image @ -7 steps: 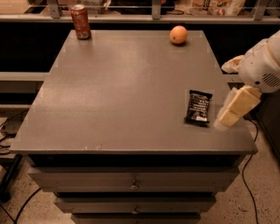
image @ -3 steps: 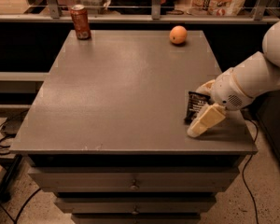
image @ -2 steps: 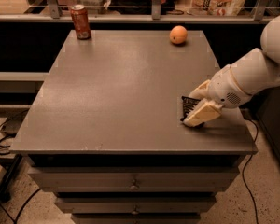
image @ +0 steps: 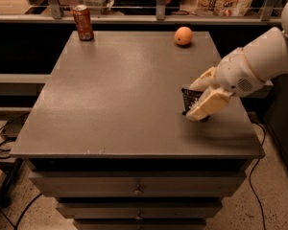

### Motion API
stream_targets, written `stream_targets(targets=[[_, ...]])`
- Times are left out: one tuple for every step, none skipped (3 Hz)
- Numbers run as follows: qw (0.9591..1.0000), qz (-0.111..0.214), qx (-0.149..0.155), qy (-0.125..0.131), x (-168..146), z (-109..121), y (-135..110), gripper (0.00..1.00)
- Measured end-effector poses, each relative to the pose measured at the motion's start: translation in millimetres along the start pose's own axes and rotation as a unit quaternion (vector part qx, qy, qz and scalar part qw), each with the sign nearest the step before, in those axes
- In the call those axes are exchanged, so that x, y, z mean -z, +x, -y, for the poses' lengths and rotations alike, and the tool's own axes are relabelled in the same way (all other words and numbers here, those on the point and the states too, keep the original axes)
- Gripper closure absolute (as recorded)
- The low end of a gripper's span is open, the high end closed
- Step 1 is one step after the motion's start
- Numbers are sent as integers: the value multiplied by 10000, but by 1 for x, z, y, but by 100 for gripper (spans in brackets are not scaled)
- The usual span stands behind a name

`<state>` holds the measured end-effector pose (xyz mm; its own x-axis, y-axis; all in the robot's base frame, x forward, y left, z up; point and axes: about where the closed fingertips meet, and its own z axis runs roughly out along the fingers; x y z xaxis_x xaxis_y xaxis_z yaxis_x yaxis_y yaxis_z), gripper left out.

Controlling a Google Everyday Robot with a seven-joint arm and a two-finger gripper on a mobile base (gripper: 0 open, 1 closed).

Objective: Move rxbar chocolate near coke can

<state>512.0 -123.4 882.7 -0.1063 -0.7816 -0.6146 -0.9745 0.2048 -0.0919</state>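
Observation:
The rxbar chocolate [image: 189, 97], a flat black wrapper, is at the right side of the grey table [image: 115, 85], tilted up on edge between my fingers. My gripper [image: 192, 102] reaches in from the right on a white arm and is shut on the bar; one cream finger [image: 207, 104] covers the bar's right part. The coke can [image: 83, 23], red with a silver top, stands upright at the table's far left corner, far from the bar and the gripper.
A round orange fruit [image: 183, 36] lies near the table's far right edge. A railing and shelves with packages run behind the table. Drawers sit under the tabletop. Cables lie on the floor at left and right.
My gripper came in from the right edge, went down over the bar and closed on it. The bar has shifted a little left and tipped up off its flat position.

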Motion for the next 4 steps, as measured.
stream_targets(targets=[[9967, 159, 572, 546, 80, 2, -52, 100], [9973, 163, 523, 494, 71, 3, -48, 100], [9981, 383, 243, 427, 44, 8, -51, 100], [9956, 797, 175, 471, 1, 30, -75, 100]])
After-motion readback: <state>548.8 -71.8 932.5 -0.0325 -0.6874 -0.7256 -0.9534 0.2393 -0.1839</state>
